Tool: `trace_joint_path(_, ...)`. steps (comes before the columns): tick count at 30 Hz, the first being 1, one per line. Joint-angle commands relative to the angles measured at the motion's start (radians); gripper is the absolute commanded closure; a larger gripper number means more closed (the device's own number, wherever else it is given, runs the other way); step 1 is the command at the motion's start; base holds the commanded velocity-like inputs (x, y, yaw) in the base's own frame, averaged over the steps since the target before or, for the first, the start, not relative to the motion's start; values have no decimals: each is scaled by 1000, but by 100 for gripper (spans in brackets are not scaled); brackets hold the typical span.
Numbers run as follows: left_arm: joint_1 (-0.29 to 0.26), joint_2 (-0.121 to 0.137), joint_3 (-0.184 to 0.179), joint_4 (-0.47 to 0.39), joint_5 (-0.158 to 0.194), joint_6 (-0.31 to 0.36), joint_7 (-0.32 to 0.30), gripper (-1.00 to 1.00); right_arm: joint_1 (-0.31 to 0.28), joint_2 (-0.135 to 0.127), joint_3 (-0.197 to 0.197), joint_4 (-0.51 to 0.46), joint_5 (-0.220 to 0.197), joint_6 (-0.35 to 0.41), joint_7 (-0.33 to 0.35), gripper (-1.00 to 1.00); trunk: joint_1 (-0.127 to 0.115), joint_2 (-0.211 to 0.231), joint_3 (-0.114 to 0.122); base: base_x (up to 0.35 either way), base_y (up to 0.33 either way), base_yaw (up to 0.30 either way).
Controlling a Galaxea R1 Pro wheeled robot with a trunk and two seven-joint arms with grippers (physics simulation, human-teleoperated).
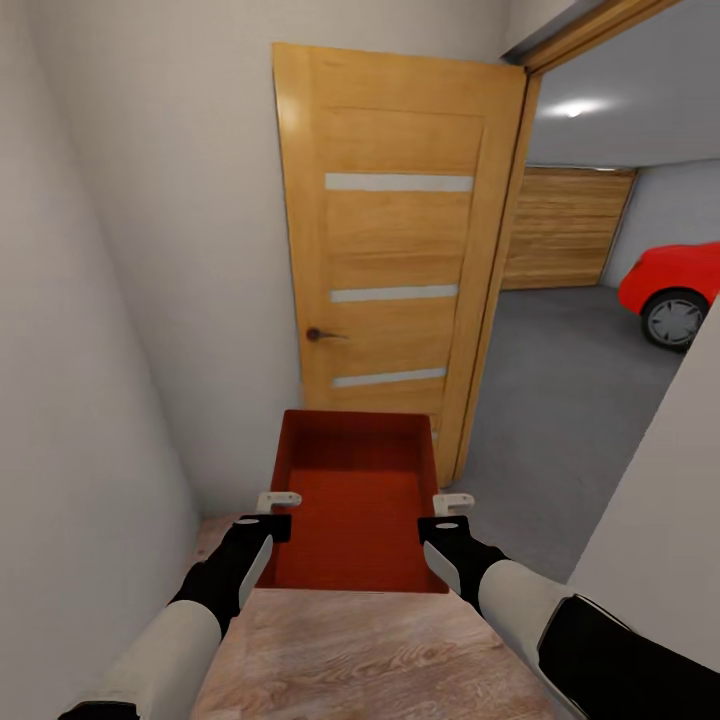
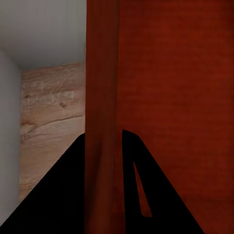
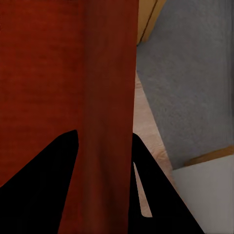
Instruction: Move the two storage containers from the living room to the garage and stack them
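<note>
I hold one orange-red storage container (image 1: 355,500) in front of me, open top up and nothing inside. My left gripper (image 1: 275,505) is shut on its left wall and my right gripper (image 1: 450,505) on its right wall. In the left wrist view the red wall (image 2: 102,97) runs between the dark fingers of the left gripper (image 2: 103,146). In the right wrist view the wall (image 3: 109,73) sits the same way in the right gripper (image 3: 105,146). Through the doorway ahead on the right lies the garage with its grey floor (image 1: 560,400). The living room is out of view.
An open wooden door (image 1: 400,250) stands straight ahead, just beyond the container. White walls close in on the left (image 1: 100,300) and right (image 1: 670,520). Light wood planks (image 1: 370,650) lie underfoot. In the garage are a red car (image 1: 675,285) and a slatted wooden door (image 1: 565,230).
</note>
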Motion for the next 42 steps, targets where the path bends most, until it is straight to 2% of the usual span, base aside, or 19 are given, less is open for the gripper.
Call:
trace_joint_path(1,0,-15,2,0,3,17,1,100,-1,1,54,-27,23,-36,-2,100,1,-2,-2,256,161,-242)
trace_joint_path(19,0,-15,1,0,3,18,2,100,-1,1,54,-27,23,-36,-2,100,1,-2,-2,36,22,-234)
trace_joint_path(33,0,-15,1,3,2,18,-5,100,-1,1,54,-27,23,-35,-2,100,1,-2,-2,160,251,-19)
trace_joint_path(42,0,-15,1,0,1,17,-3,100,-1,2,54,-27,22,-36,-2,100,1,-2,-2,90,116,-224)
